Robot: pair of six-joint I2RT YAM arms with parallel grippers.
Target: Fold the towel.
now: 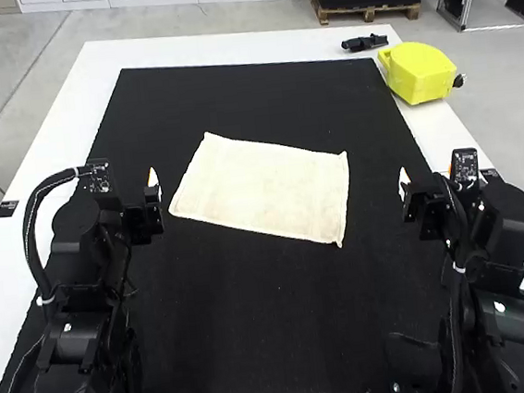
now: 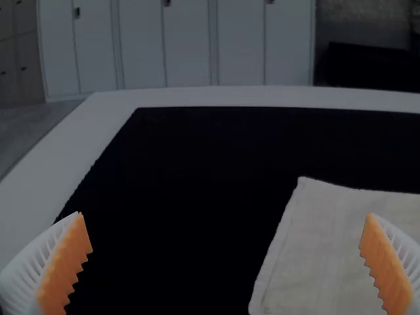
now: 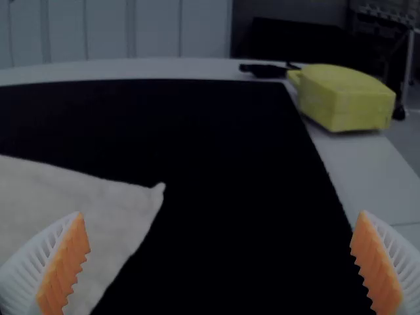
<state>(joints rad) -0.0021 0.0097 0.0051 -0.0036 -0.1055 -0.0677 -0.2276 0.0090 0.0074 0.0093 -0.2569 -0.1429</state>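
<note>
Left claw and right claw gape wide, both empty, with your towel lying between them.
You have the whole fold ahead of you, as far as you can judge: the towel is spread flat on the black mat, with no fold showing. It sits just beside the left claw and farther from the right one, cream-coloured, skewed rather than square to you, its edges slightly wavy and its corners a little pointed.
</note>
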